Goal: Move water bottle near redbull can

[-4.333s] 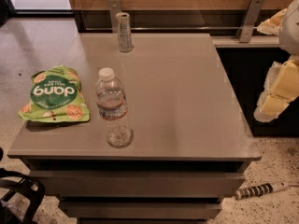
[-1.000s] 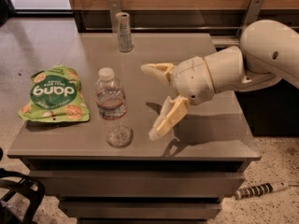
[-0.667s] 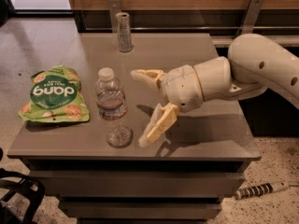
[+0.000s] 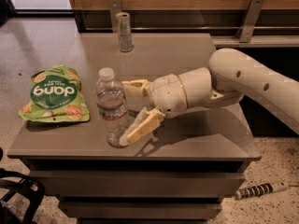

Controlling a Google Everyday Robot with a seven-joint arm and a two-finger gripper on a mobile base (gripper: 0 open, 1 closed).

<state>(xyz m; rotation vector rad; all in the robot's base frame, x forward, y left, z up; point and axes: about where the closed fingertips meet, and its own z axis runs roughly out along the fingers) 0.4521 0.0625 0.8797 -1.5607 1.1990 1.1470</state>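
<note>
Standing upright near the front edge of a grey-brown table point(image 4: 201, 136), the water bottle point(image 4: 111, 107) has its long axis vertical, with its white cap pointing straight up. A thin reddish label band circles its clear middle.

The gripper point(image 4: 126, 112) sits just to the right of the bottle, at the end of a cream-coloured arm point(image 4: 252, 80) that reaches in from the right side. Its two fingers point(image 4: 141, 126) are spread wide apart — one behind the bottle at shoulder height, the other angled down in front, toward the base. The bottle's right side lies between them. The jaws have not closed on it, and whether the lower fingertip touches the plastic cannot be told.

The redbull can point(image 4: 124, 31) also stands upright, long axis vertical, shiny rim up. It is at the far edge of the table, well apart from the bottle and slightly to its right.

A green snack bag point(image 4: 55, 94) lies flat on the left part of the table, just beside the bottle, with its white lettering upside down.

On the speckled floor at lower right lies a slim black-and-white striped object point(image 4: 261, 189) — what it is cannot be told.
</note>
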